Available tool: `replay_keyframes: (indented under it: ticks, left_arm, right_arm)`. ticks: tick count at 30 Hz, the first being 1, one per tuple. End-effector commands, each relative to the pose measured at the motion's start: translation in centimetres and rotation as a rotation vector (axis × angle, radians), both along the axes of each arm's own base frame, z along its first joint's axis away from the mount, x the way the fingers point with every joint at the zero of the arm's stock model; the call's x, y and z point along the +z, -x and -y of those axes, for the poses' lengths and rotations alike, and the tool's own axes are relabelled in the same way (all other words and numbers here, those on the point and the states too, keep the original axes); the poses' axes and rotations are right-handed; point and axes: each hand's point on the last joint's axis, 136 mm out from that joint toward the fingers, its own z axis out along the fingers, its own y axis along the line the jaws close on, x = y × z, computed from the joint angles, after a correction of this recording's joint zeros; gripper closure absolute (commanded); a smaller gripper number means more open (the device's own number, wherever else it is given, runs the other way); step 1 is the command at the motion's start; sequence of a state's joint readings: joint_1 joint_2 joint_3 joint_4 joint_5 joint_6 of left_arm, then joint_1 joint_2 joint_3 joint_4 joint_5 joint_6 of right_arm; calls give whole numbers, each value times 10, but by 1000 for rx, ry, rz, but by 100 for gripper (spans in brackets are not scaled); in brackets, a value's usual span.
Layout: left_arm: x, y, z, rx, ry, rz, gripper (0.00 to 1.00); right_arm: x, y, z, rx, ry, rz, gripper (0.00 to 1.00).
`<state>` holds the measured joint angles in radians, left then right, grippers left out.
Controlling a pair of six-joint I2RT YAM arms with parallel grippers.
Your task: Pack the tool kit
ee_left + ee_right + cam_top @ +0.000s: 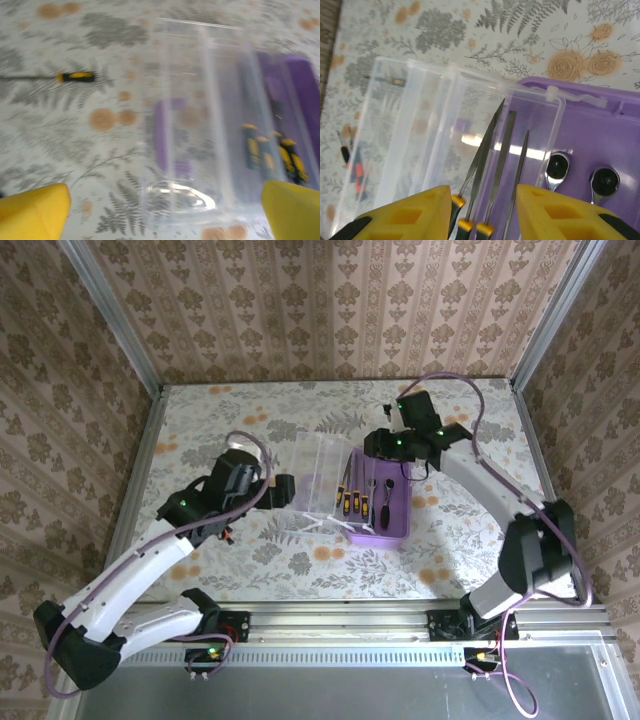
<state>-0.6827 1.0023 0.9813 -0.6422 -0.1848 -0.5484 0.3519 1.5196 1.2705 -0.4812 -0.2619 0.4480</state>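
Purple box (388, 502) lies near the middle of the table (200, 420), a little toward the near edge and the right side. It is open. Clear lid (320, 478) is swung out flat on the box's left side, joined along that long edge.

Inside the box, top view: screwdrivers (353, 503) with yellow-and-black handles lie side by side against the lid-side wall, shafts toward the far edge. One darker tool (385, 512) lies beside them.

Right wrist view: four slim shafts (496, 160) run up the box floor. Two round metal tool heads (555, 167) sit further in, on the purple floor (615, 135). The lid (420, 135) is see-through, with the table pattern showing under it.

Right gripper (388, 445) hangs over the far end of the box. Its yellow fingers (405, 217) are spread, and the screwdriver handles lie in the gap between them. I cannot tell whether they touch.

Left gripper (285, 490) is at the lid's outer edge, on the left side. In its wrist view the yellow fingertips (32, 210) stand wide apart and grasp nothing, with the lid (200, 100) ahead between them. A purple handle (167, 135) shows through the plastic, blurred. The packed screwdrivers (272, 157) are beyond it.

One loose screwdriver (75, 76) lies on the bare table, well apart from the box.
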Motion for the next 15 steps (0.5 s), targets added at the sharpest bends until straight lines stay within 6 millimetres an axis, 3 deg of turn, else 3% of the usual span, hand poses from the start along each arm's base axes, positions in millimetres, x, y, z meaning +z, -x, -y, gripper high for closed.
replay_keyframes:
  ticks: [1, 4, 6, 9, 15]
  left_arm:
    - [-31, -15, -47, 233, -15, -128, 0]
    - [-44, -41, -73, 361, 42, -193, 0]
    - [-51, -62, -80, 416, 89, -230, 0]
    - [-61, -98, -81, 489, 123, -264, 0]
    - [-93, -163, -78, 597, 28, -372, 0]
  right_arm:
    - [17, 11, 8, -34, -33, 70, 58]
    - [21, 23, 14, -41, -43, 88, 56]
    - [18, 28, 17, -45, -42, 87, 55]
    - [12, 32, 22, -55, -34, 85, 54]
    - [6, 34, 30, -71, -48, 78, 50]
